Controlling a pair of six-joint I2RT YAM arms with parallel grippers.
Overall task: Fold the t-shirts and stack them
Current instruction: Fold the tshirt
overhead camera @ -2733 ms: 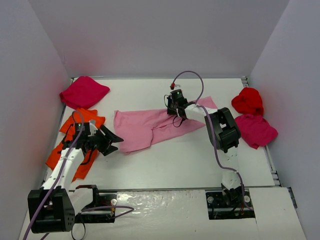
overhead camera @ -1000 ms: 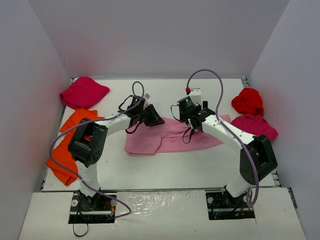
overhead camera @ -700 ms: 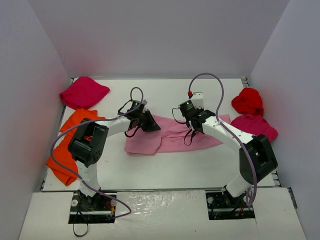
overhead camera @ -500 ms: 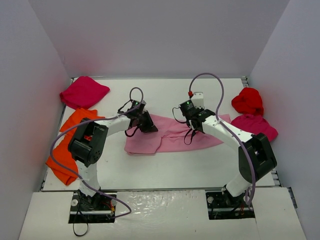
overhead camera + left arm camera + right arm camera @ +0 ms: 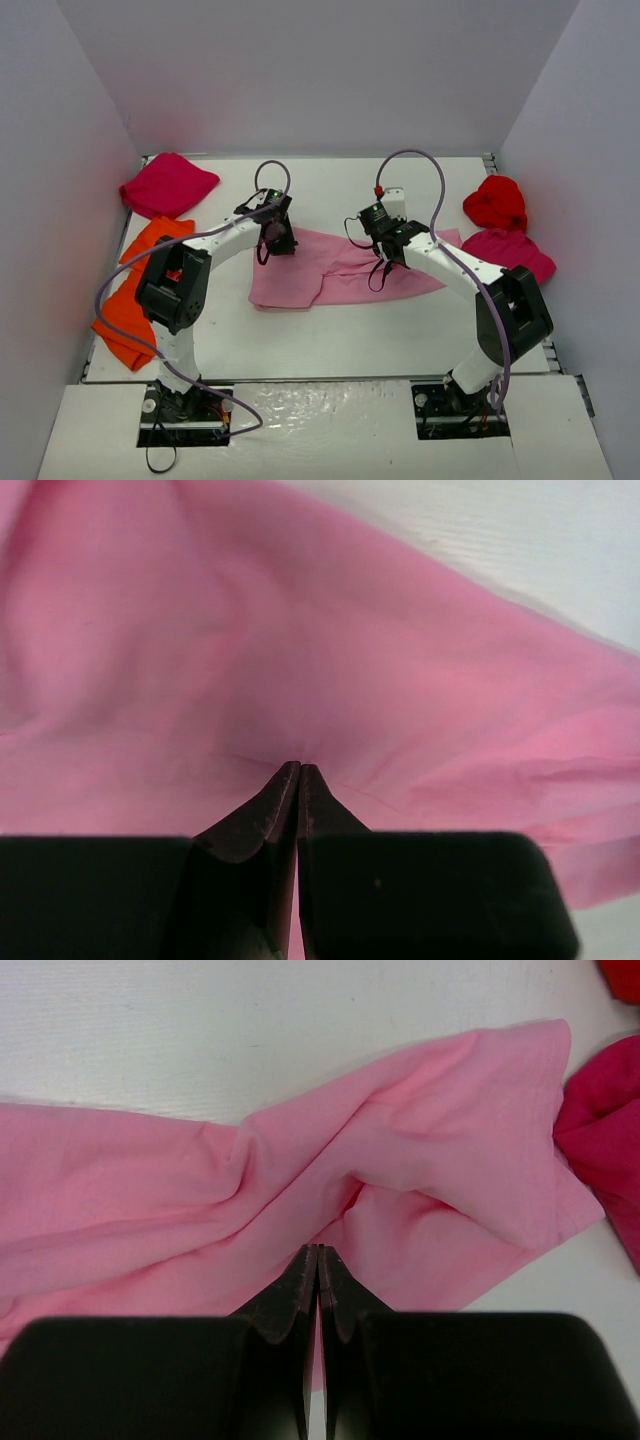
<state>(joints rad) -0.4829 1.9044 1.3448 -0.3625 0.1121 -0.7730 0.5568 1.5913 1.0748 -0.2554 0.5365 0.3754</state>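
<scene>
Pink shirt (image 5: 335, 272) runs left-right; left pincer (image 5: 299, 768), right pincer (image 5: 317, 1250) closed above it; two crimson shirts (image 5: 168, 185), one red shirt (image 5: 497, 200), one orange heap (image 5: 128, 300).

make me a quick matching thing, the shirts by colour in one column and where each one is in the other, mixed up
Things
1. light pink t-shirt
2. orange t-shirts
3. bright red t-shirt

Places
a. bunched up on the far right side
b. spread across the middle, with the left pincer and the right pincer both shut above it
c. along the left edge of the table

Pairs: 1-b, 2-c, 3-a
</scene>
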